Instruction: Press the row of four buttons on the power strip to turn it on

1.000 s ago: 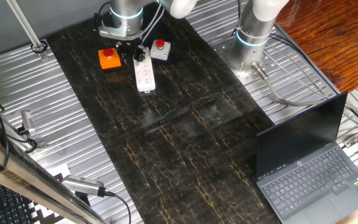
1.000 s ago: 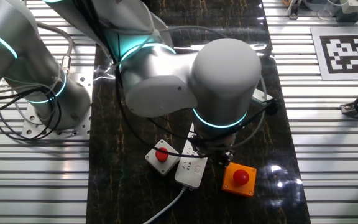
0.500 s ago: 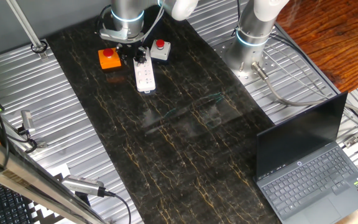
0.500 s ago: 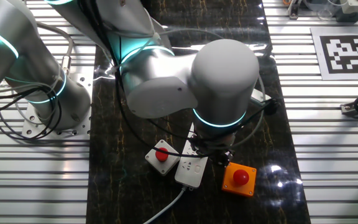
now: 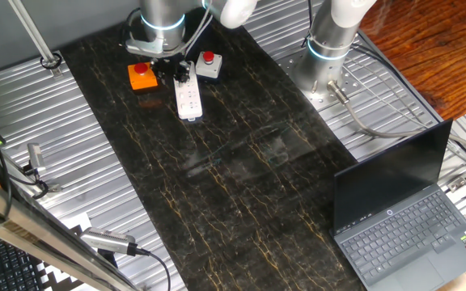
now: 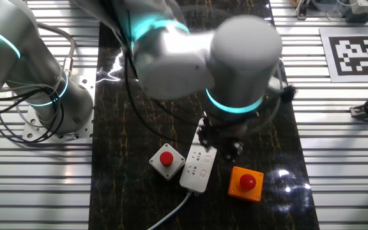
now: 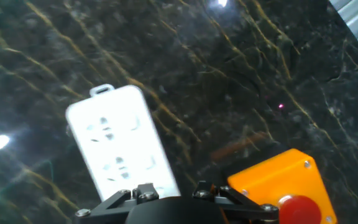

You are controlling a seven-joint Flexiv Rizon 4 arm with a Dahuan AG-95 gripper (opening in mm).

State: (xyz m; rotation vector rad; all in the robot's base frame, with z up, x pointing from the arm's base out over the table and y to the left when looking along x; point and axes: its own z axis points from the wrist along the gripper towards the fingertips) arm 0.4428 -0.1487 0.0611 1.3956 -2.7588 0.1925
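Gripper [image 6: 217, 142] over the strip's [image 6: 197, 168] arm-side end, fingers partly open, strip lying between grey box [image 6: 165, 160] and orange box [image 6: 246, 183], so easy to drift and hit a red button instead.

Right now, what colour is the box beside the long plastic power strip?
Orange box with a red button, clearest in the hand view.

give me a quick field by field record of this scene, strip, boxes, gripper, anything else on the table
power strip: white, flat on the dark table, cord leaving its end
orange box: red button, on one side of the strip
grey box: red button, on the other side
gripper: above the strip's far end, fingers partly open
laptop: open, at the table's edge
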